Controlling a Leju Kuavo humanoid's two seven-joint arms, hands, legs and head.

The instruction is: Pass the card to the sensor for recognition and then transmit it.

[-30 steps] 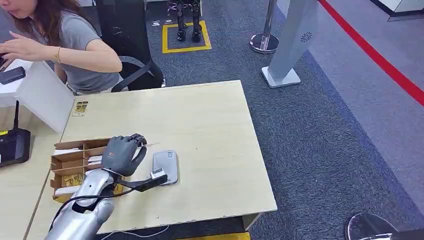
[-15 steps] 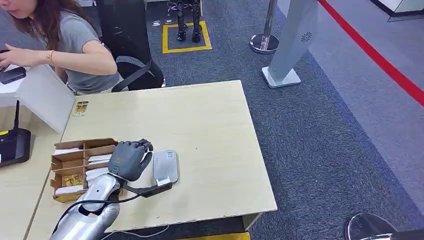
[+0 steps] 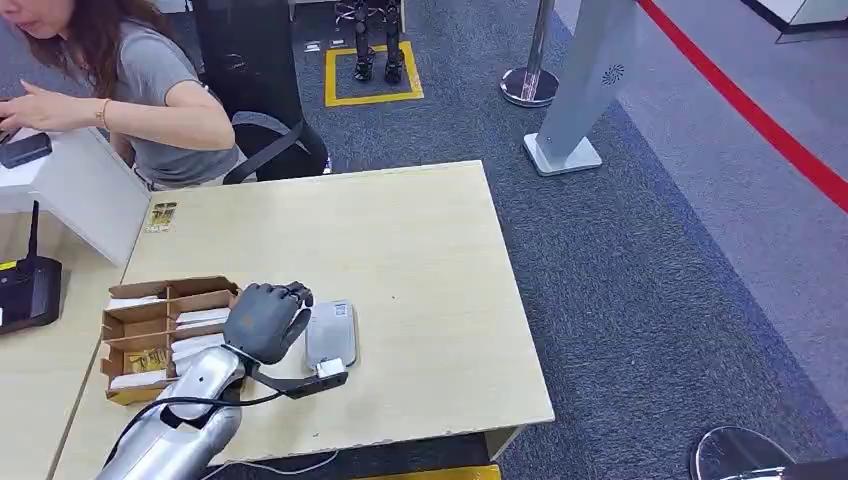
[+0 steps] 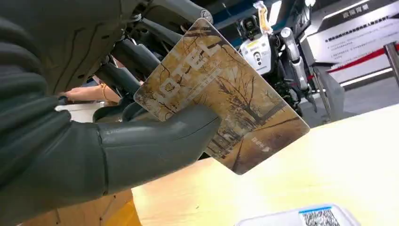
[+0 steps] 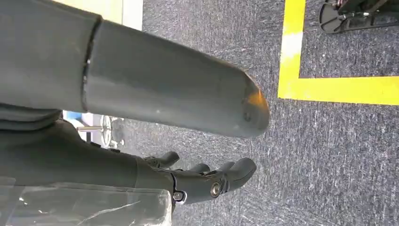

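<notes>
My left hand [image 3: 265, 320] hovers over the light wood table [image 3: 420, 250], just left of the grey card sensor [image 3: 331, 334]. It pinches a brown card with a tree print [image 4: 221, 94] between the thumb [image 4: 155, 141] and fingers. In the left wrist view the card stands above the table, and the sensor's top with a QR code [image 4: 301, 216] lies below it. My right hand [image 5: 207, 181] hangs over dark carpet with its fingers apart and nothing in it.
A brown cardboard divider box [image 3: 160, 335] with several cards sits left of my hand. A person [image 3: 140, 90] sits beyond the table's far left corner. A black router [image 3: 25, 290] stands on the side desk. A stanchion [image 3: 530, 80] and a grey pillar [image 3: 585, 90] stand on the carpet.
My left hand has moved right from above the box to the sensor's edge, carrying the card. The person's arm has shifted a little.
</notes>
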